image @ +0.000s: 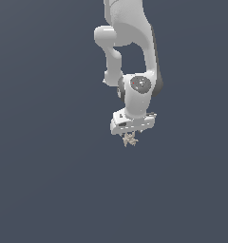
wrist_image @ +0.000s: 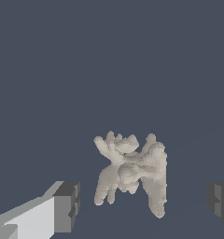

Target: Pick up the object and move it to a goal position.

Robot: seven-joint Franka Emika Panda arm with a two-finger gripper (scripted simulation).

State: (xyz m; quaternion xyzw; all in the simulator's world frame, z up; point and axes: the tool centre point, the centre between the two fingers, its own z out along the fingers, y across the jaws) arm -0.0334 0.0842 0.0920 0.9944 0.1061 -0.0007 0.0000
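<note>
The white, glossy robot arm [image: 130,42] reaches in from the top edge of the exterior view and hangs nearly straight down. Its rounded links fold past a bulging elbow joint, then a ball-like wrist with a darker grey round cap carrying a few small red marks too fine to read. Under the wrist sits the flat, boxy white hand, and the white gripper [image: 129,139] points downward from it towards the plain slate-grey surface [image: 49,190]. That surface fills both views, smooth and even in tone, with no desk edge or corner in sight, so nothing can be placed against one.

The small beige-tan lumpy object [image: 130,139] sits directly under the hand, between the short fingers, roughly in the middle of the exterior view and a little to its right. In the wrist view the object [wrist_image: 132,170] looks matte and rough, like a knot of coral or root: several stubby prongs fan out from a thicker, irregular body, with one long lobe running down one side.

In the wrist view the gripper [wrist_image: 144,203] is spread wide. One finger [wrist_image: 62,210] is a white, blocky bar ending in a dark grey squared pad, and the other dark grey pad [wrist_image: 220,201] shows only at the frame's edge. Clear gaps of grey surface separate each pad from the object, so neither touches it.

No brand, label or legible writing appears on anything.
</note>
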